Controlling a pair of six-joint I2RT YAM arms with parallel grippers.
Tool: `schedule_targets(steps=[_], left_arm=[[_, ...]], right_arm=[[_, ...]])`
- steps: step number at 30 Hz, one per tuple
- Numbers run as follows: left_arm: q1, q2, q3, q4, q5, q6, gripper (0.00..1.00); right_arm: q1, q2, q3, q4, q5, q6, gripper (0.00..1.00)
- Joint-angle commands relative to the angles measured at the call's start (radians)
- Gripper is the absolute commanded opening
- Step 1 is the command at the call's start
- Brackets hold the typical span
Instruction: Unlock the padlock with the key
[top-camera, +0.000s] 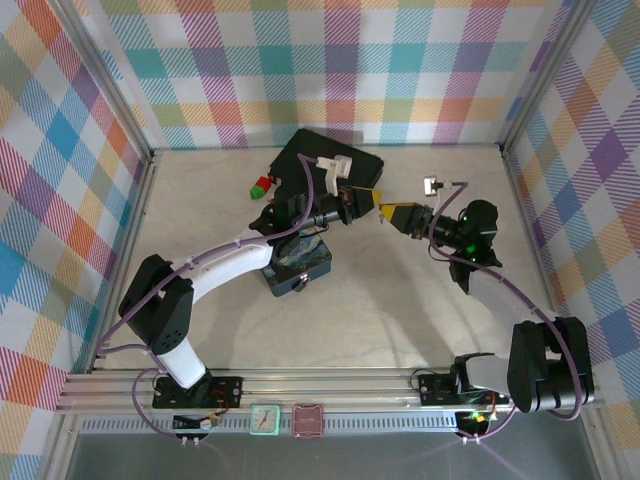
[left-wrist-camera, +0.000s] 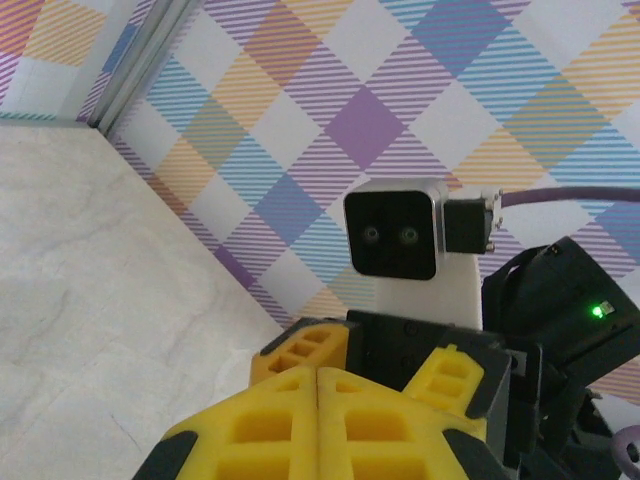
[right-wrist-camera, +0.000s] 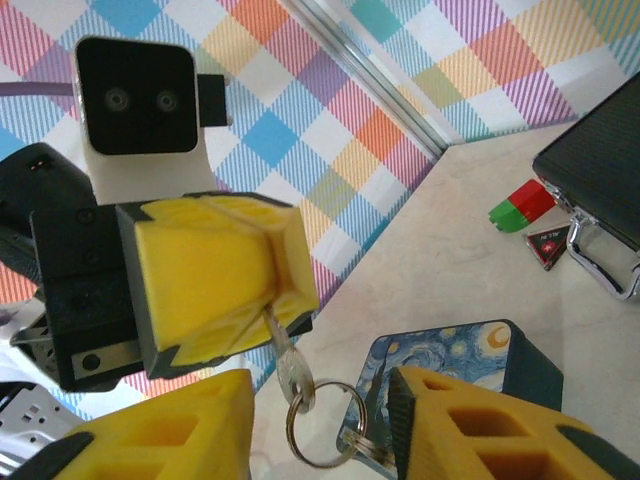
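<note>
Right wrist view: the left claw (right-wrist-camera: 262, 290) faces the camera with its yellow fingers pressed together, clamped on the blade of the key (right-wrist-camera: 290, 372). The key hangs out below the fingertips, tilted slightly, with a key ring (right-wrist-camera: 292, 440) dangling from its head. The right claw (right-wrist-camera: 320, 425) has its two yellow fingers apart, one on each side of that ring, and the key's head sits in the gap between them. A smaller ring lies close against the right-hand finger, but I cannot tell whether they touch.

Just past the right claw's right-hand finger stands the starry-painting tin (right-wrist-camera: 460, 350). Farther beyond it are the red and green blocks (right-wrist-camera: 520, 205) and the black case (right-wrist-camera: 600, 170) with its silver latch.

From the top external view the two claws meet tip to tip above the table (top-camera: 400, 300).

Left wrist view shows that claw's own fingers shut flush along their seam.
</note>
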Motion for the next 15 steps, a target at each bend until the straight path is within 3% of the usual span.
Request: schedule_targets(steps=[1,7,15], left_arm=[[0.008,-0.026,-0.020,0.098,-0.006,-0.021,0.00],[0.007,-0.004,-0.012,0.126,0.020,-0.054,0.00],[0.002,0.000,-0.022,0.139,0.028,-0.062,0.00]], right_arm=[[0.009,-0.036,-0.022,0.092,-0.034,0.034,0.37],[0.018,-0.040,-0.036,0.121,-0.014,0.045,0.29],[0.019,-0.001,-0.005,0.148,-0.017,0.055,0.28]])
